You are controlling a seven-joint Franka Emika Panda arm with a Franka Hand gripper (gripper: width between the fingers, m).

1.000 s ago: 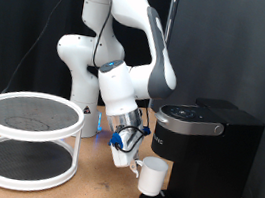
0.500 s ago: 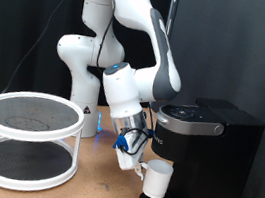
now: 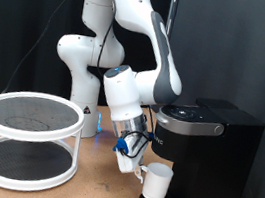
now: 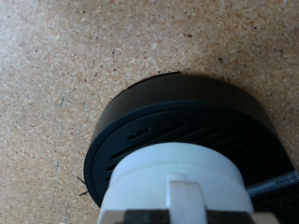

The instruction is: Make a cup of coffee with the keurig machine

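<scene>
Lowered over the drip tray [image 4: 140,131], the cup [image 3: 157,182] is upright, handle clamped by the hand [image 3: 134,166].

cup [image 3: 157,183] under keurig machine [image 3: 207,161] spout

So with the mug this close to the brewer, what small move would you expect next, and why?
Probably opening the gripper. The gripper holds the cup by its handle under the keurig machine, and the wrist view shows the cup directly above the black drip tray. Whether it already touches the tray cannot be told, so easing down before letting go seems sensible.
</scene>
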